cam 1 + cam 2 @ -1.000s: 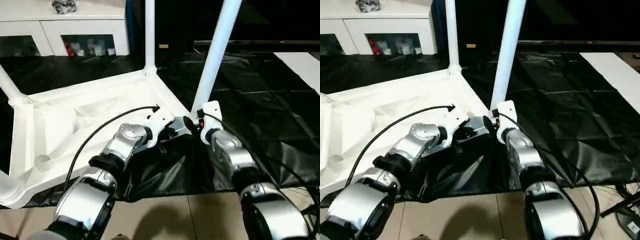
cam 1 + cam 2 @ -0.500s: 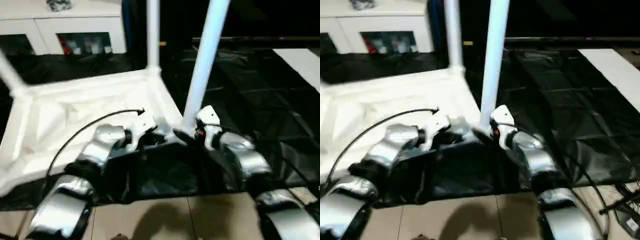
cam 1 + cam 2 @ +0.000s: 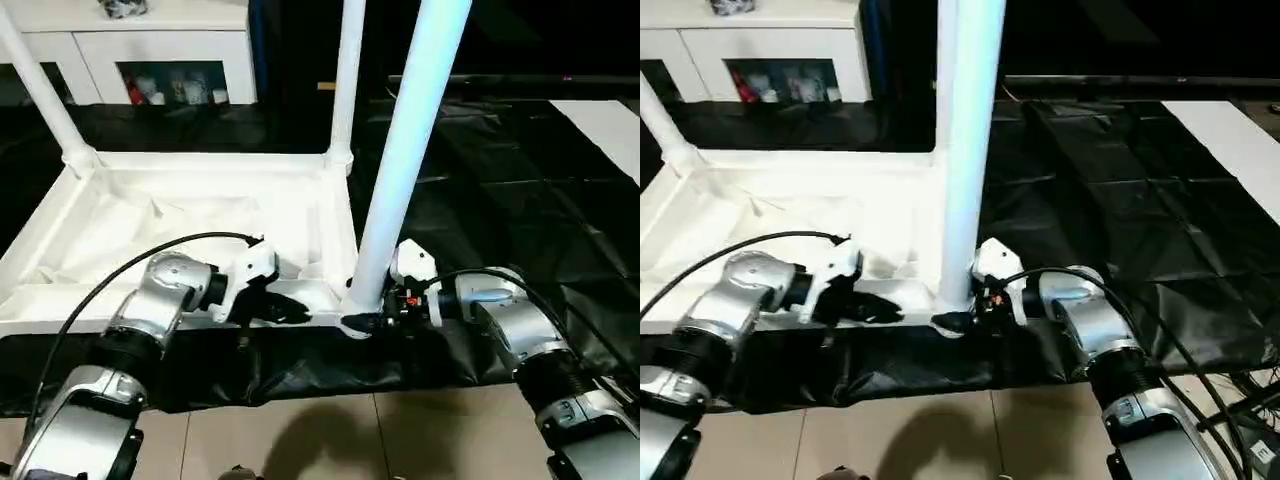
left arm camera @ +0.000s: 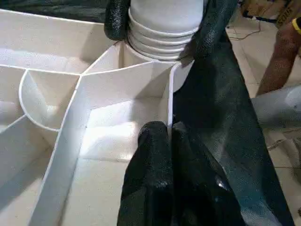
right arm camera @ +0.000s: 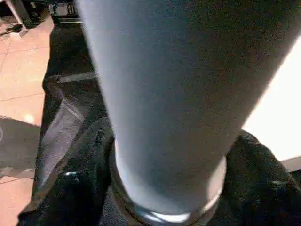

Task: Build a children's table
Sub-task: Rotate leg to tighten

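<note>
The children's table lies upside down on the black sheet, its ribbed underside [image 3: 200, 215] facing up. Three white legs stand in its corner sockets: a near right one [image 3: 400, 170], a back right one [image 3: 345, 80] and a back left one [image 3: 40, 85]. My left gripper [image 3: 290, 308] is shut on the thin rim wall [image 4: 170, 94] close to the near right corner. My right gripper [image 3: 365, 322] is closed around the base of the near right leg [image 5: 164, 94]. Its black fingers [image 4: 116, 19] press the ribbed foot from both sides.
A white cabinet [image 3: 150, 50] with glass doors stands at the back left. The black sheet [image 3: 520, 200] spreads far to the right, with a white panel [image 3: 610, 125] at its far edge. Tiled floor [image 3: 330, 440] begins just in front of the table.
The table top has turned and its near right corner has come toward me, so its front rim now runs along the sheet's edge. Both grippers kept their places on rim and leg.
</note>
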`<state>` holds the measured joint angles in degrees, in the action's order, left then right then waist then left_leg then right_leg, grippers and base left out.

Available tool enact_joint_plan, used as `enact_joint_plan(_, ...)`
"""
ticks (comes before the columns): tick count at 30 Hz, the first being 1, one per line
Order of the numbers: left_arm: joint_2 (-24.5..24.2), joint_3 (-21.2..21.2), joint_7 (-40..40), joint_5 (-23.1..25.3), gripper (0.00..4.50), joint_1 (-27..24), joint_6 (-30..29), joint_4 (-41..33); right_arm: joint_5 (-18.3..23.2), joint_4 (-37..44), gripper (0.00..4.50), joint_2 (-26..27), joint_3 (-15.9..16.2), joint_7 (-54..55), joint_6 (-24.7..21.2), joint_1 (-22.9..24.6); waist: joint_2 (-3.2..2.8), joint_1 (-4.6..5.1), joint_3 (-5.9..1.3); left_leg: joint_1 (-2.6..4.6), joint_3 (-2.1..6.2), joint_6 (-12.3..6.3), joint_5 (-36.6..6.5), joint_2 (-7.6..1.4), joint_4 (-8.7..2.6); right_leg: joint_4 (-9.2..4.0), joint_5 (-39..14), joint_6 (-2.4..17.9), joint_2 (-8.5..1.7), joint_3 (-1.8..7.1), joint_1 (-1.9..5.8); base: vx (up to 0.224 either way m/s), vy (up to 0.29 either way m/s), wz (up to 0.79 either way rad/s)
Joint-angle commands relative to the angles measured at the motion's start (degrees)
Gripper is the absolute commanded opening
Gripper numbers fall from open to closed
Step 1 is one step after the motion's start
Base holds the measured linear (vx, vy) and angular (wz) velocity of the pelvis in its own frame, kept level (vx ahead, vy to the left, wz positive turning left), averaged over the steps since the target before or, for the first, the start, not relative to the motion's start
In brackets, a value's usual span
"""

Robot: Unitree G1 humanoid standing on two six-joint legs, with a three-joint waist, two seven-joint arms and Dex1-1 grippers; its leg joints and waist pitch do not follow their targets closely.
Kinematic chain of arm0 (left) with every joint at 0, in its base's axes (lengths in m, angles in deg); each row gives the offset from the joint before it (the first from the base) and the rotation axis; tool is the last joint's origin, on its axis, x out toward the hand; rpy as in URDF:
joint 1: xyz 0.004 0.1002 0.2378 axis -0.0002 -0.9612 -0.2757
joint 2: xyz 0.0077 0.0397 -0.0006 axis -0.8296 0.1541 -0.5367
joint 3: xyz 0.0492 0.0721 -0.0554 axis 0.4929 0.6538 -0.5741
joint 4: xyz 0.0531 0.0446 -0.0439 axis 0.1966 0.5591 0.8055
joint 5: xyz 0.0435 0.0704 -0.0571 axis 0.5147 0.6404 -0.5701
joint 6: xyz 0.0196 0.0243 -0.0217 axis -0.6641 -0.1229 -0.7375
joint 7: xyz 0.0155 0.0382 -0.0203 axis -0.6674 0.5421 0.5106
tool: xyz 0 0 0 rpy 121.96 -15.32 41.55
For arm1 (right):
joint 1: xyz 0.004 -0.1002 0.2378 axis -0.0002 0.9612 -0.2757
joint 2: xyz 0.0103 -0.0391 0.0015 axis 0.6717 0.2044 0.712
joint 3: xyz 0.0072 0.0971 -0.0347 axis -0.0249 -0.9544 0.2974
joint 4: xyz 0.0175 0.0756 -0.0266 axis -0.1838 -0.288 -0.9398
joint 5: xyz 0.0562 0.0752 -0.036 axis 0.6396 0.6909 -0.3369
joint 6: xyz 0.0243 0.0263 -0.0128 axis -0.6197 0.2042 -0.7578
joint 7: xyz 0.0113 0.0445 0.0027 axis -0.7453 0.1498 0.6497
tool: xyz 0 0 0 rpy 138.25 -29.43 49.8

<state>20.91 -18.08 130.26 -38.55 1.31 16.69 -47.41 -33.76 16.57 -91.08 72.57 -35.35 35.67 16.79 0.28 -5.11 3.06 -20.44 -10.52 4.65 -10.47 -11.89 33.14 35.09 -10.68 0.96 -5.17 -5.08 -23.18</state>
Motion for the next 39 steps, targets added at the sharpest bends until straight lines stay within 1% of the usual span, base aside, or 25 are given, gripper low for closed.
enact_joint_plan(1, 0.0, -0.2, 0.2, -1.6, 0.00, -0.2, -0.4, -1.2, 0.3, 1.1, 2.96, 0.5, 1.7, -1.8, -1.0, 0.4, 0.57, -0.09, -3.81, 0.07, 0.10, -4.46, -8.3, -1.70, -3.39, -3.56, -7.7, 13.8, -3.29, 3.01, 3.17, 0.000, 0.000, 0.00)
enact_joint_plan(4, 0.7, -0.8, -1.3, -1.8, 0.00, -0.2, -0.2, -1.1, 0.4, 0.8, 2.78, 1.2, 1.5, -1.0, -1.5, 0.7, 0.53, -0.09, -3.77, 0.13, 0.10, -4.04, -9.1, -1.67, -3.40, -3.77, -9.2, 13.6, -3.38, 3.02, 3.18, 0.000, 0.000, 0.00)
enact_joint_plan(10, 2.8, -1.5, -6.4, -0.9, 0.00, 0.0, -0.4, -1.1, -0.5, -0.4, 2.73, 3.0, 0.6, 3.9, -1.2, 1.0, 0.51, -0.01, -3.62, 0.20, 0.17, -3.15, -10.1, -1.67, -3.54, -4.03, -11.4, 12.8, -3.40, 3.08, 3.11, 0.000, 0.000, 0.00)
enact_joint_plan(11, 5.1, -2.0, -13.1, 0.4, 0.00, 0.8, -1.3, -0.2, -2.4, -4.5, 2.73, 5.8, -1.5, 14.7, -1.8, -0.5, 0.33, 0.10, -3.63, 0.24, 0.26, -2.68, -9.9, -1.71, -3.59, -4.01, -11.5, 12.7, -3.49, 3.14, 3.02, 0.000, 0.000, 0.00)
enact_joint_plan(12, 6.3, -2.2, -16.3, 1.0, 0.00, 1.3, -1.7, 0.2, -3.3, -6.5, 2.73, 7.1, -2.5, 20.0, -2.1, -1.2, 0.36, 0.55, -3.33, 0.27, 0.37, -1.28, -11.6, -1.62, -3.84, -4.31, -14.4, 12.3, -3.52, 3.11, 2.85, 0.000, 0.000, 0.00)
enact_joint_plan(13, 7.9, -2.3, -20.9, 2.1, 0.00, 1.9, -2.8, 0.4, -3.9, -8.9, 2.73, 9.2, -4.0, 27.0, -3.1, -2.2, 0.32, 0.71, -3.47, 0.50, 0.57, -0.13, -12.8, -1.43, -3.91, -4.59, -17.8, 11.2, -3.63, 2.99, 3.12, 0.000, 0.000, 0.00)
enact_joint_plan(14, 7.9, -2.3, -20.9, 2.1, 0.00, 1.9, -2.8, 0.4, -3.9, -8.9, 2.73, 9.2, -4.0, 27.0, -3.1, -2.2, 0.41, 0.99, -3.43, 0.42, 0.55, 0.11, -12.9, -1.48, -3.94, -4.69, -18.3, 10.8, -3.64, 3.08, 3.06, 0.000, 0.000, 0.00)
enact_joint_plan(15, 8.8, -2.2, -22.9, 2.6, 0.00, 2.1, -3.4, 0.3, -4.3, -10.0, 2.72, 10.4, -4.7, 30.7, -3.7, -2.8, 0.49, 1.10, -3.51, 0.50, 0.53, -0.02, -13.0, -1.32, -3.88, -4.89, -18.8, 10.3, -3.54, 3.02, 3.05, 0.000, 0.000, 0.00)
enact_joint_plan(16, 9.3, -2.2, -24.0, 2.9, 0.00, 2.3, -3.8, 0.2, -4.4, -10.7, 2.72, 11.1, -5.1, 32.8, -4.1, -3.1, 0.51, 1.43, -3.52, 0.48, 0.41, -0.41, -12.5, -1.34, -3.81, -4.77, -17.2, 10.5, -3.44, 3.20, 2.90, 0.000, 0.000, 0.00)
enact_joint_plan(17, 9.3, -2.2, -24.0, 2.9, 0.00, 2.3, -3.8, 0.2, -4.4, -10.7, 2.72, 11.1, -5.1, 32.8, -4.1, -3.1, 0.49, 1.46, -3.48, 0.46, 0.41, -0.65, -12.5, -1.28, -3.81, -4.84, -17.1, 10.6, -3.42, 3.17, 2.89, 0.000, 0.000, 0.00)
enact_joint_plan(18, 10.8, -2.2, -27.1, 3.5, 0.00, 2.7, -5.2, -0.4, -4.6, -11.7, 2.72, 12.8, -5.6, 36.6, -5.1, -3.8, 0.40, 1.43, -3.63, 0.32, 0.39, -1.08, -11.8, -1.17, -3.68, -4.70, -16.3, 10.5, -3.40, 3.15, 3.10, 0.000, 0.000, 0.00)
enact_joint_plan(19, 12.5, -2.2, -29.4, 3.8, 0.00, 3.0, -6.4, -1.1, -4.6, -12.5, 2.72, 14.6, -5.8, 39.5, -5.7, -4.4, 0.37, 1.44, -3.64, 0.27, 0.43, -1.31, -11.1, -1.22, -3.70, -4.70, -15.4, 10.6, -3.43, 3.13, 3.08, 0.000, 0.000, 0.00)
enact_joint_plan(20, 14.1, -1.7, -30.8, 4.2, 0.00, 3.1, -7.0, -1.8, -4.7, -12.8, 2.72, 16.4, -5.7, 40.7, -5.2, -5.0, 0.58, 1.57, -3.69, 0.24, 0.32, -1.40, -10.5, -1.24, -3.67, -4.55, -14.4, 10.8, -3.30, 3.17, 3.06, 0.000, 0.000, 0.00)
enact_joint_plan(22, 14.3, -1.7, -30.9, 4.2, 0.00, 3.1, -7.1, -1.9, -4.7, -12.8, 2.72, 16.6, -5.6, 40.8, -5.1, -5.1, 0.38, 1.50, -3.71, 0.34, 0.39, -1.30, -10.0, -1.35, -3.70, -4.44, -13.4, 11.2, -3.34, 3.12, 3.05, 0.000, 0.000, 0.00)
enact_joint_plan(23, 15.5, -0.9, -31.5, 4.6, 0.00, 3.0, -6.8, -2.4, -4.8, -12.6, 2.72, 18.1, -4.9, 40.0, -3.6, -5.4, 0.40, 1.53, -3.80, 0.31, 0.32, -1.71, -9.9, -1.32, -3.62, -4.33, -11.8, 11.6, -3.29, 3.13, 3.11, 0.000, 0.000, 0.00)
enact_joint_plan(24, 15.6, -0.8, -31.5, 4.7, 0.00, 3.0, -6.7, -2.5, -4.8, -12.5, 3.07, 18.3, -4.8, 39.8, -3.3, -5.5, 0.44, 1.51, -3.77, 0.23, 0.29, -2.15, -9.9, -1.25, -3.59, -4.30, -11.0, 11.8, -3.24, 3.10, 3.19, 0.000, 0.000, 0.00)
enact_joint_plan(25, 15.5, -0.4, -30.4, 4.6, 0.00, 2.7, -6.0, -2.5, -4.3, -11.8, 3.28, 18.3, -4.6, 38.1, -3.2, -5.3, 0.44, 1.50, -3.72, 0.19, 0.27, -2.55, -10.1, -1.19, -3.59, -4.37, -11.0, 11.9, -3.25, 3.10, 3.19, 0.000, 0.000, 0.00)
enact_joint_plan(27, 15.2, -0.3, -29.6, 4.5, 0.00, 2.4, -5.6, -2.5, -4.0, -11.4, 3.51, 18.2, -4.6, 37.0, -3.4, -5.1, 0.44, 1.49, -3.70, 0.19, 0.26, -2.66, -10.7, -1.18, -3.59, -4.45, -11.8, 11.7, -3.29, 3.08, 3.22, 0.000, 0.000, 0.00)
enact_joint_plan(28, 14.7, -0.1, -28.1, 4.2, 0.00, 1.9, -4.7, -2.7, -3.9, -10.7, 3.51, 17.6, -4.4, 35.7, -3.4, -4.9, 0.48, 1.46, -3.68, 0.20, 0.34, -2.69, -10.8, -1.24, -3.67, -4.51, -12.4, 11.5, -3.35, 3.07, 3.24, 0.000, 0.000, 0.00)
enact_joint_plan(29, 14.7, -0.1, -28.1, 4.2, 0.00, 1.9, -4.7, -2.7, -3.9, -10.7, 3.70, 17.6, -4.4, 35.7, -3.4, -4.9, 0.45, 1.46, -3.69, 0.21, 0.31, -2.68, -10.8, -1.25, -3.64, -4.51, -12.5, 11.5, -3.37, 3.10, 3.22, 0.000, 0.000, 0.00)
enact_joint_plan(30, 13.8, 0.0, -25.7, 3.6, 0.00, 1.2, -3.7, -3.2, -3.9, -9.9, 3.83, 16.4, -4.1, 33.6, -3.1, -4.5, 0.47, 1.42, -3.69, 0.24, 0.33, -2.71, -10.8, -1.24, -3.66, -4.53, -12.4, 11.5, -3.39, 3.11, 3.23, 0.000, 0.000, 0.00)
enact_joint_plan(31, 12.1, 0.2, -20.5, 2.1, 0.00, -0.1, -1.6, -4.3, -3.8, -8.8, 3.89, 14.1, -3.7, 29.2, -2.7, -3.9, 0.41, 1.42, -3.68, 0.15, 0.34, -3.02, -10.9, -1.29, -3.63, -4.50, -12.0, 11.6, -3.41, 3.12, 3.28, 0.000, 0.000, 0.00)
enact_joint_plan(34, 11.1, 0.4, -18.5, 1.8, 0.00, -0.5, -0.9, -4.5, -4.0, -7.9, 3.89, 12.7, -3.1, 26.1, -1.9, -3.3, 0.44, 1.32, -3.84, 0.04, 0.28, -3.84, -9.8, -1.33, -3.52, -4.17, -9.5, 12.3, -3.33, 3.08, 3.49, 0.000, 0.000, 0.00)
enact_joint_plan(37, 8.2, 1.2, -14.1, 1.1, 0.00, -1.2, -0.9, -5.2, -2.8, -5.5, 3.89, 8.5, -0.8, 17.4, 0.5, -1.8, 0.41, 1.13, -3.77, 0.13, 0.15, -4.09, -9.9, -1.48, -3.46, -3.99, -8.9, 12.8, -3.23, 3.07, 3.35, 0.000, 0.000, 0.00)
enact_joint_plan(39, 7.4, 1.2, -12.5, 0.8, 0.00, -1.4, -1.5, -5.7, -2.3, -4.7, 3.89, 7.4, -0.4, 14.6, 0.9, -1.3, 0.43, 1.05, -3.69, 0.08, 0.08, -4.27, -10.1, -1.54, -3.46, -3.93, -8.8, 13.2, -3.13, 3.06, 3.31, 0.000, 0.000, 0.00)
